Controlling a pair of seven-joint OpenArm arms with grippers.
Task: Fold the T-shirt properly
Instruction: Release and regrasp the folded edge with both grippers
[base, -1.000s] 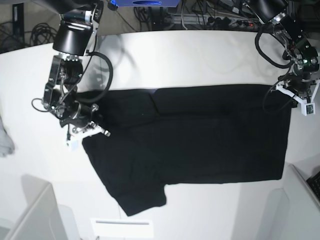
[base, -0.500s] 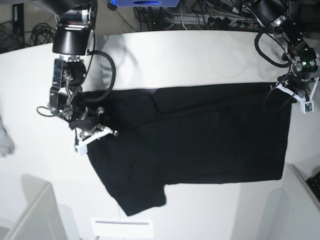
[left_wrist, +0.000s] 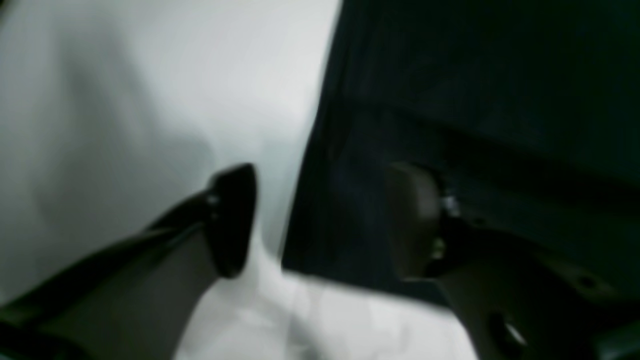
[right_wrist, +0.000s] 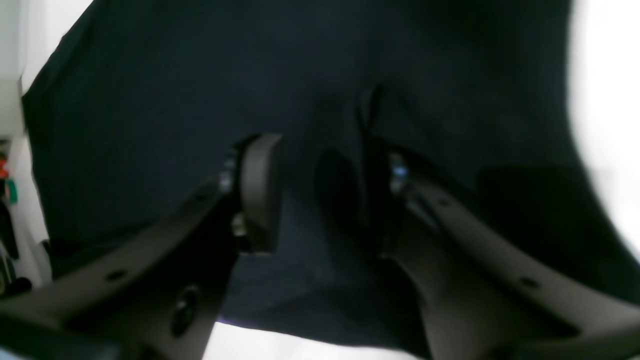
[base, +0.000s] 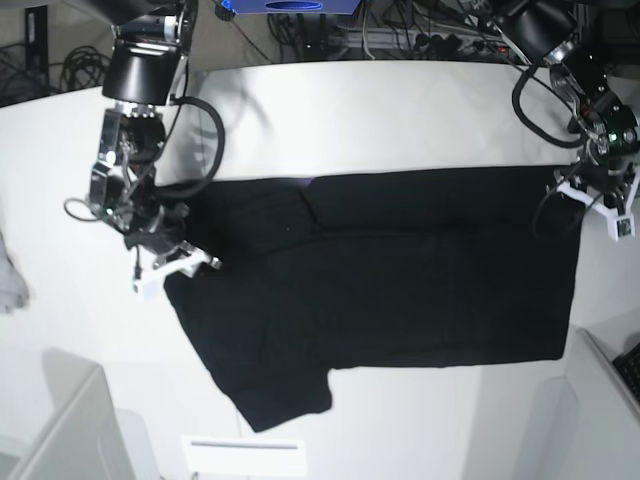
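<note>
T-shirt, matte black cloth, lies spread flat, plain side up, across middle of white desk; top strip folded down, lower sleeve loose. Most folding left, I judge. My left gripper released, straddling right hem corner. My right gripper released over collar end.

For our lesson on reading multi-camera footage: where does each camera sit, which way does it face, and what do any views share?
Base: overhead, looking down on the white table and spread black cloth T-shirt; both arms show.
Left wrist: on the left arm, facing its open left claw straddling the shirt's edge.
Right wrist: on the right arm, facing its open right claw over dark cloth.
All three views share the T-shirt.
</note>
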